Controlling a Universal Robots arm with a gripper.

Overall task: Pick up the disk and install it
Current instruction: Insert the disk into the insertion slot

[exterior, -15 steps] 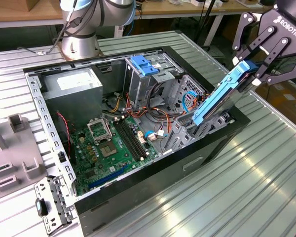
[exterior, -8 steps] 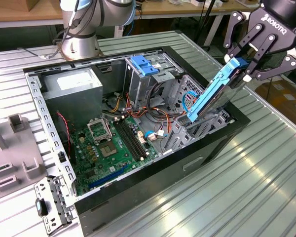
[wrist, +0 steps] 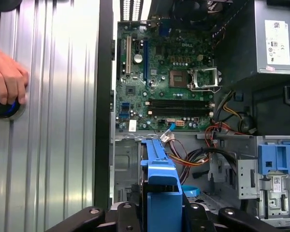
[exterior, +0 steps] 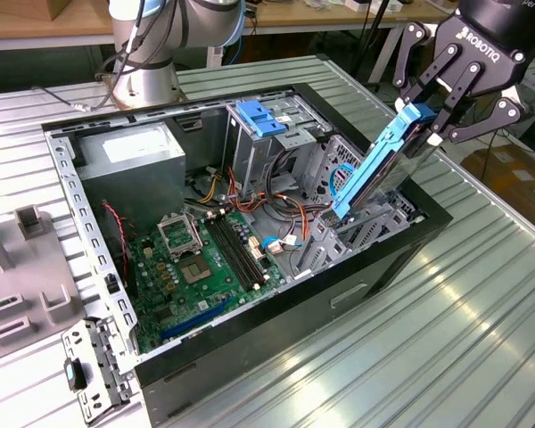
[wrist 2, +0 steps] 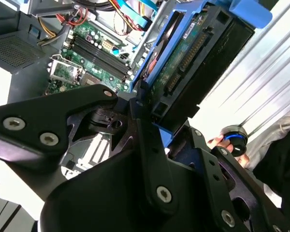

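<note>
Exterior view shows the black gripper (exterior: 431, 120) pinching the disk (exterior: 379, 165) by its upper end, its fingers pressed against the blue carrier rails. The disk hangs tilted, its lower end dipping into the open computer case (exterior: 339, 294) by the case's edge on the exterior view's right, near the motherboard (exterior: 205, 254). In the first wrist view a person's hand (wrist: 7, 77) rests on a dark round knob (wrist: 5, 110) on the ribbed worktop (wrist: 63, 145) outside the case
</note>
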